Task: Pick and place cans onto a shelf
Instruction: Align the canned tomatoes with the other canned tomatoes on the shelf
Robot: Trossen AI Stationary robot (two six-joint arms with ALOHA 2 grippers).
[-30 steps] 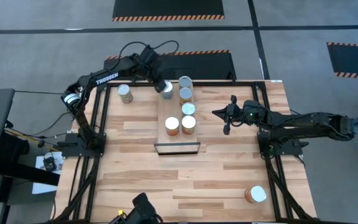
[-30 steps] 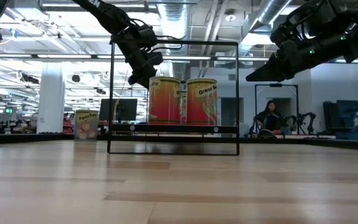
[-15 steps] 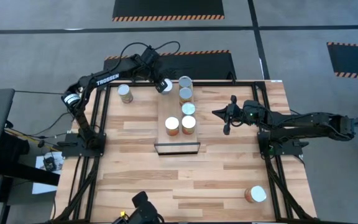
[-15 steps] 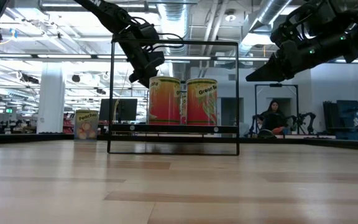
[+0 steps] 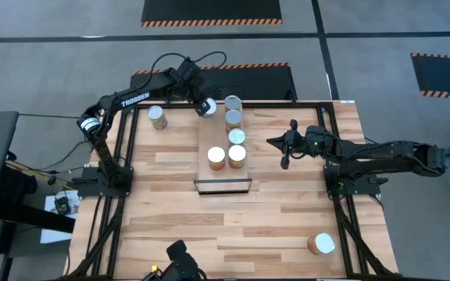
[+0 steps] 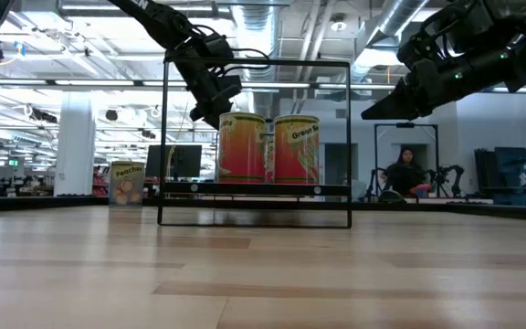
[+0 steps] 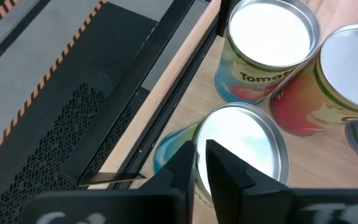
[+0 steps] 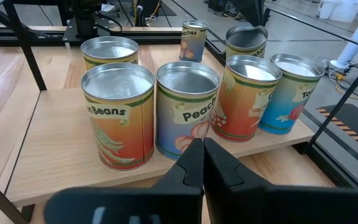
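Left gripper [image 5: 207, 108] hangs over the far end of the shelf [image 5: 213, 139], fingers pressed together w/ nothing between them, tips just above the silvery lid of a blue-sided can [image 7: 241, 146] on the shelf's far left corner. Beside that can, on the same end, stand a "Toma…" can [image 7: 267, 50] and an orange-red one [image 7: 334, 81]. Seen from overhead, three more cans sit on the plank: one mid-shelf [image 5: 237, 136] and a pair side by side nearer the front edge [image 5: 216, 158] [image 5: 237, 156]. Two cans are off the shelf, on the table [image 5: 256, 218]: one near the left arm's side at the far edge [image 5: 157, 117], one well apart at the near right corner [image 5: 319, 244]. Right gripper [image 5: 286, 144] waits right of the shelf, raised, fingers closed and empty. A person [image 6: 404, 174] sits in the room beyond.
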